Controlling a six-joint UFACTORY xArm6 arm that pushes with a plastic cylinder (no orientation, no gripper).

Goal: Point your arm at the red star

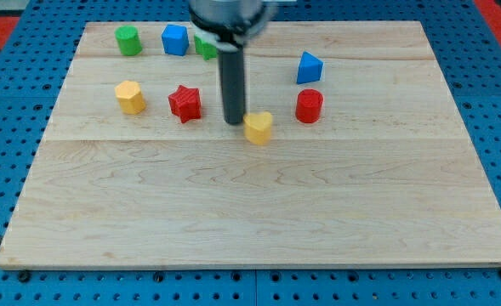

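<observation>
The red star [185, 103] lies on the wooden board [259, 212], left of centre in the upper half. My tip [234, 122] is down on the board to the star's right, a short gap away and not touching it. A yellow block [258, 127] sits right beside the tip on its right, touching or nearly so.
A yellow hexagonal block [130, 96] lies left of the star. A red cylinder [309, 106] and a blue triangular block [309, 67] are to the right. A green cylinder [128, 40], a blue cube [174, 39] and a partly hidden green block [204, 47] line the top edge.
</observation>
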